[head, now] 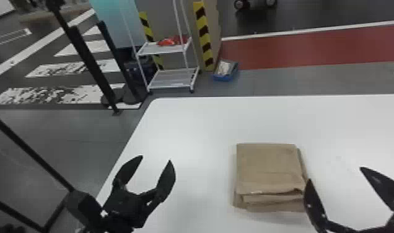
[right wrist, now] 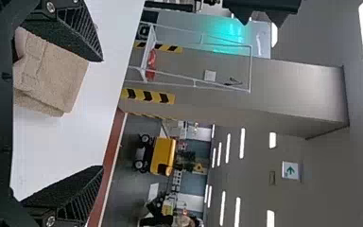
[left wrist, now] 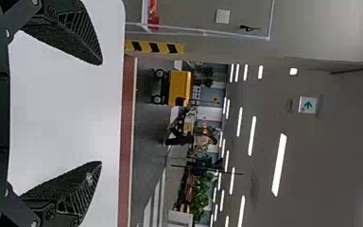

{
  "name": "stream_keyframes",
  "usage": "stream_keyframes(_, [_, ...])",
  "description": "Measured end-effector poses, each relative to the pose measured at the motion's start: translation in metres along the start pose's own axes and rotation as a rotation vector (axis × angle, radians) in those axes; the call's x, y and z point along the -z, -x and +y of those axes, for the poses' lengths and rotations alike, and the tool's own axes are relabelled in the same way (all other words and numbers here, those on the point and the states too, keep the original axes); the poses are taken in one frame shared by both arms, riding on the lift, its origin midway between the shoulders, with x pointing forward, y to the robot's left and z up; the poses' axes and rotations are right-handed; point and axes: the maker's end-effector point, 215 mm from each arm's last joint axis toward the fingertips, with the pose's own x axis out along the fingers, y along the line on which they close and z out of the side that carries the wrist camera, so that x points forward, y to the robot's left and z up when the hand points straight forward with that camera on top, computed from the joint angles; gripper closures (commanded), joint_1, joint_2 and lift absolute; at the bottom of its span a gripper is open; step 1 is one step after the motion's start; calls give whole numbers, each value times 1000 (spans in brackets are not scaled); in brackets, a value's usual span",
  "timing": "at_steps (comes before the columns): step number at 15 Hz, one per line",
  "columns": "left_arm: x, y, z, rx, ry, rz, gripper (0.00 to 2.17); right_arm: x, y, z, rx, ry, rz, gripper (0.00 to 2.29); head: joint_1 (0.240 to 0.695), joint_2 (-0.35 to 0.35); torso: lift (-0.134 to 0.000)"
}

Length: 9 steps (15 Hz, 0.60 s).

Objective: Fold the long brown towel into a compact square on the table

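Pointing forward over the table [head: 199,124], both arms in from bottom edge, wrists apart. Right gripper [head: 336,173]: fingers spread wide, nothing between them, inner finger overlaps the towel's right edge in head view, can't tell if touching. Left gripper [head: 155,158]: fingers also well spread, gap empty, sits left of the towel and well apart from it, over the table's left part. Brown towel [head: 269,167] lies between the two grippers, nearer the right one, folded into a squarish stack, layered edges toward the robot. Past the table, ahead of the left gripper: blue bin [head: 225,76] on the floor, white cart [head: 171,80] beside it
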Motion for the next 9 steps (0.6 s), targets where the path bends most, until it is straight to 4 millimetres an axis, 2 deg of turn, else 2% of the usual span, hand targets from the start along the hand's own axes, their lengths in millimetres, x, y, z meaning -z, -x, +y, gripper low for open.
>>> stream_keyframes(2, [9,8,-1,-6,-32,15,130,-7,12,-5,15,11,-40,83,695,316,-123])
stream_keyframes(4, [17,18,10,-39,-54,43,130,-5,21,-22,65,24,-44,83,695,309,-123])
stream_keyframes(6, [21,27,21,-68,-69,64,130,4,27,-43,123,26,-14,83,695,303,-123])
stream_keyframes(9, [24,38,19,-64,-76,87,130,26,34,-62,184,-13,72,83,695,269,-123])
